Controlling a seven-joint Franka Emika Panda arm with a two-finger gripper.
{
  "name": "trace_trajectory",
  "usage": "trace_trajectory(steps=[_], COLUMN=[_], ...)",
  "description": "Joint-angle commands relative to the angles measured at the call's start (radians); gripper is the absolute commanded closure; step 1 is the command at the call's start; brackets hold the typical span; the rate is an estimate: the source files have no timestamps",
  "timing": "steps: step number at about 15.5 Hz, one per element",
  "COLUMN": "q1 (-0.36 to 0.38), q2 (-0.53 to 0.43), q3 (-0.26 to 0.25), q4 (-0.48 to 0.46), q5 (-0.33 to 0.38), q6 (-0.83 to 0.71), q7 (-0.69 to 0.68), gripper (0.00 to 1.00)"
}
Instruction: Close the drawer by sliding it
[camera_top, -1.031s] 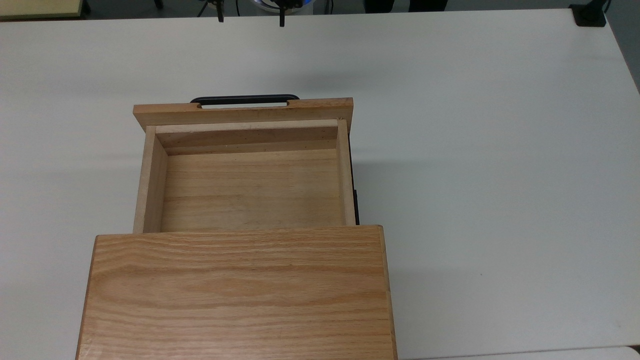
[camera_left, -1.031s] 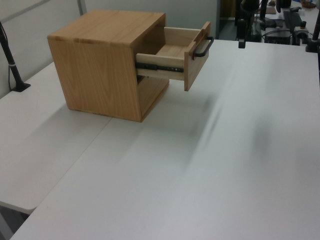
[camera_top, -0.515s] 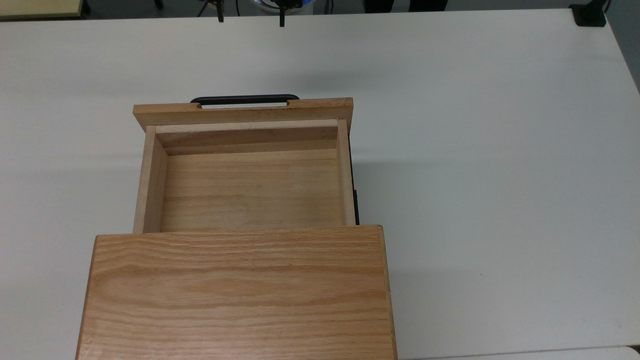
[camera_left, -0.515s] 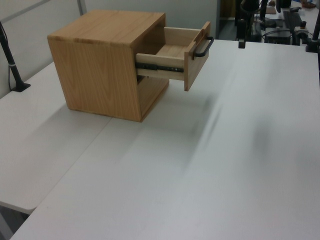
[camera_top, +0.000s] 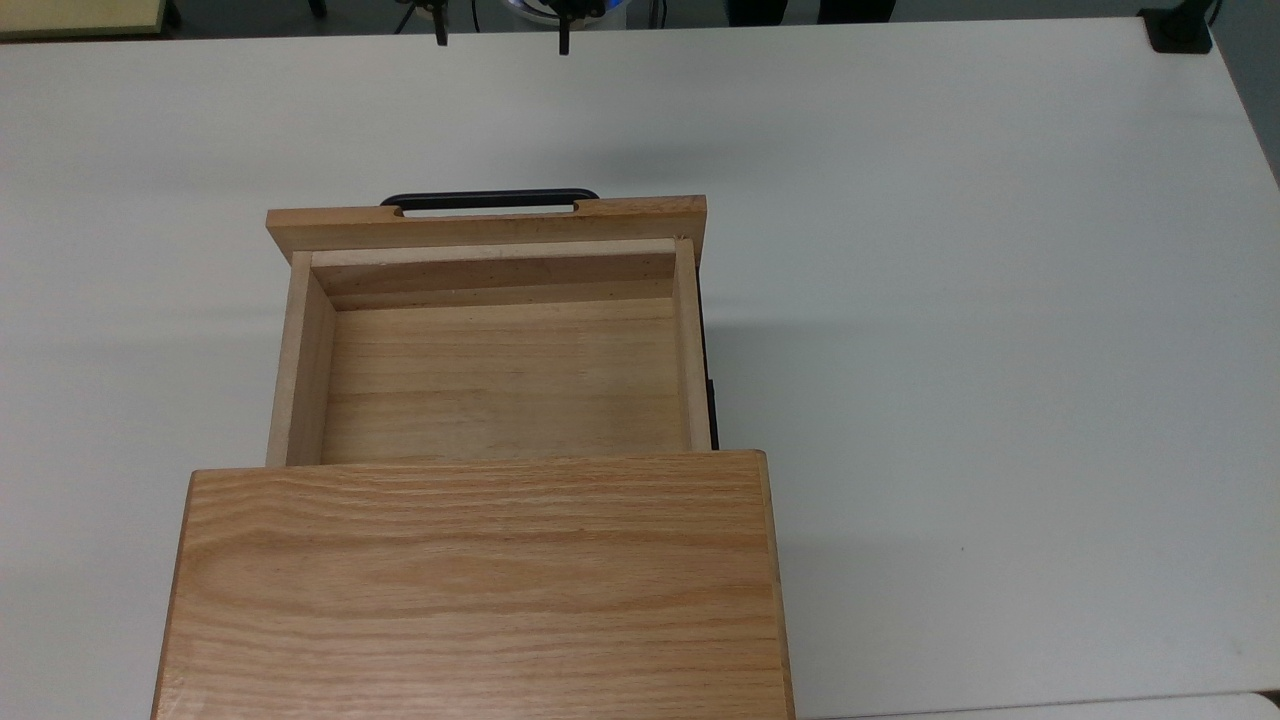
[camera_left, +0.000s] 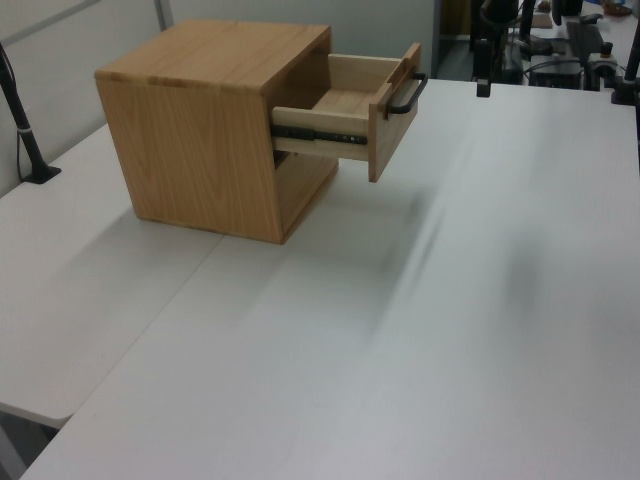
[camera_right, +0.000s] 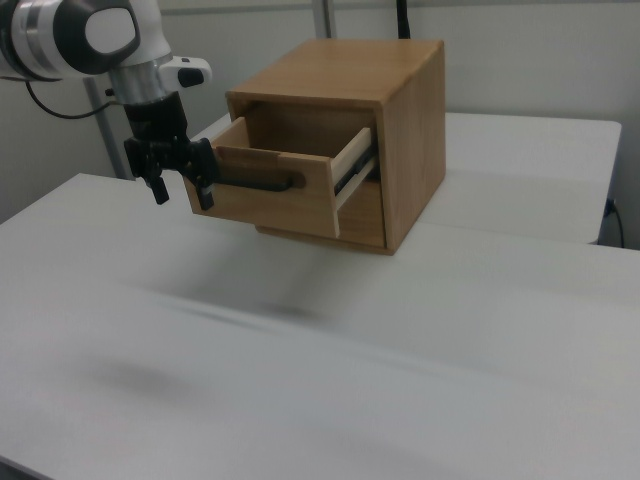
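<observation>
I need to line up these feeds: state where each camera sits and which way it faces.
Top view: overhead, looking down on the open drawer; gripper fingertips at the top edge.
Left view: raised, beside the cabinet; arm parts far behind.
Right view: opposite side, facing the drawer front; open gripper before the handle.
All three views share the drawer.

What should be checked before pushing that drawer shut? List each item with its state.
1. Drawer stands pulled out of the cabinet, ready to slide: ok.
2. Nothing inside the drawer to jam it: ok.
3. Gripper open, holding nothing: ok.
4. Gripper lined up with the handle in the top view: ok.
5. Gripper touching the front panel: not ok, the top view shows a gap.
6. Cabinet fixed against sliding on the table: cannot tell.
</observation>
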Motion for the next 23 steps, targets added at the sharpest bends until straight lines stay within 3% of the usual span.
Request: trace_trajectory(steps=[1,7,16,23], q1=[-0.009,-0.012,-0.013,-0.027], q2=[0.022,0.034,0.095,0.23], q3=[0.007,0.004,-0.004,-0.005], q4=[0.021,0.022,0.031,0.172], q5=[0.013,0.018,0.053,0.063], q6=[-0.001,0.009,0.098,0.144], q7=[0.002,-0.008,-0.022,-0.018], gripper=[0.32,0.99,1.0,1.0])
